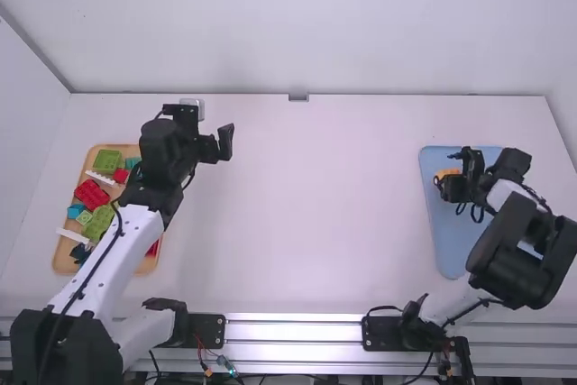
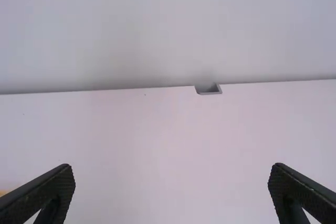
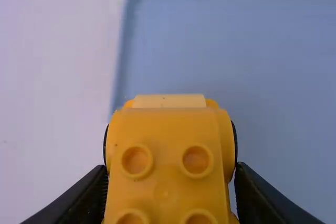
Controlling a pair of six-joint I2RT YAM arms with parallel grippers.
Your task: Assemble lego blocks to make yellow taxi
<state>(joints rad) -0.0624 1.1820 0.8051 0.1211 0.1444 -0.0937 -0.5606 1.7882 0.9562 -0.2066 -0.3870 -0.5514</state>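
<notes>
Right pincer [image 3: 170, 170] clenched on the yellow block [image 3: 165, 135], by the blue tray's [image 1: 451, 241] left rim in the high view; left pincer [image 2: 172, 177] spread, empty, above the worktop [image 1: 306, 223]; probably the tray set-down step; next move likely: centre block inside rim, level it, lower to contact, then release; letting go high could tip it.
</notes>
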